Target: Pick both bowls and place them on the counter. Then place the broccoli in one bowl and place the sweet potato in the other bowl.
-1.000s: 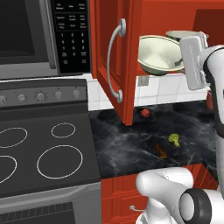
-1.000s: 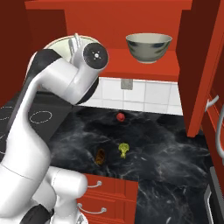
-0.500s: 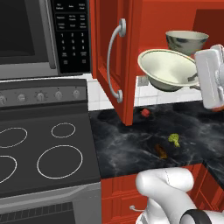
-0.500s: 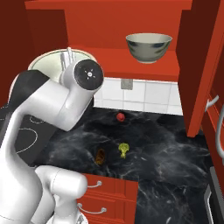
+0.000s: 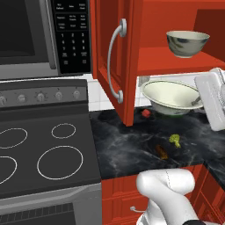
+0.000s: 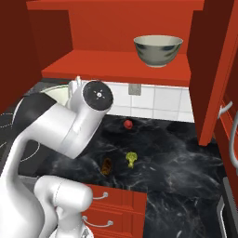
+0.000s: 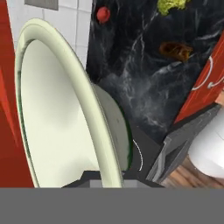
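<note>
From the left base camera I saw the pale bowl (image 5: 170, 96) hanging tilted above the worktop (image 5: 132, 140), the deeper bowl (image 5: 186, 42) on the cabinet shelf (image 5: 176, 61), broccoli (image 5: 175, 140) beside the sweet potato (image 5: 161, 151). From the right, the arm (image 6: 69, 125) covered most of the pale bowl. The hand camera showed my pincer (image 7: 109, 177) clamped on its rim
</note>
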Motion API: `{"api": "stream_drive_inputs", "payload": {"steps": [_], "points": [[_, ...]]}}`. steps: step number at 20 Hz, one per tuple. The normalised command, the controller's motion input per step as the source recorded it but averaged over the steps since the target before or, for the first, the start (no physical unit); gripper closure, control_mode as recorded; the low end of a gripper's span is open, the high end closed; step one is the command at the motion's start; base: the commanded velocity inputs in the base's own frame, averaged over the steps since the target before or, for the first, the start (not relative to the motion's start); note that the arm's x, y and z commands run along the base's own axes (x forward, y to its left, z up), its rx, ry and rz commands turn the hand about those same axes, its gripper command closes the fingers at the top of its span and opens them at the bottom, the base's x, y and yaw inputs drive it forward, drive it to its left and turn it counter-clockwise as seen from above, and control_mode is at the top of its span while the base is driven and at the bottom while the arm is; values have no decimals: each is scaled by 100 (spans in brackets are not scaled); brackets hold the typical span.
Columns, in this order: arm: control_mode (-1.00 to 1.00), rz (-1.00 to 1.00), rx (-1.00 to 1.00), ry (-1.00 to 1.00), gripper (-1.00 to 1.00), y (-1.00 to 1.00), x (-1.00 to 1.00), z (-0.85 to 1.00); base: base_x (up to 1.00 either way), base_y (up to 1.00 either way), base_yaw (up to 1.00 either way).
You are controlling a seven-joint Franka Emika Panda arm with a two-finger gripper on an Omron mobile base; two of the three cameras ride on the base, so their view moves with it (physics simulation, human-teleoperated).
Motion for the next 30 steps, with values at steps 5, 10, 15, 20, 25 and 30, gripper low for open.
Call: {"api": "stream_drive_inputs", "payload": {"steps": [5, 10, 15, 20, 25, 30], "points": [[-100, 2, 12, 14, 100, 1, 17, -74, 0, 0, 0], [-100, 6, 3, 0, 100, 11, 32, -68, 0, 0, 0], [-100, 8, 0, 9, 100, 26, 63, -61, 0, 0, 0], [-100, 9, 0, 0, 100, 16, 72, -45, 0, 0, 0], [-100, 7, 0, 0, 100, 7, 78, -49, 0, 0, 0], [-100, 6, 0, 7, 100, 11, 83, -51, 0, 0, 0]]}}
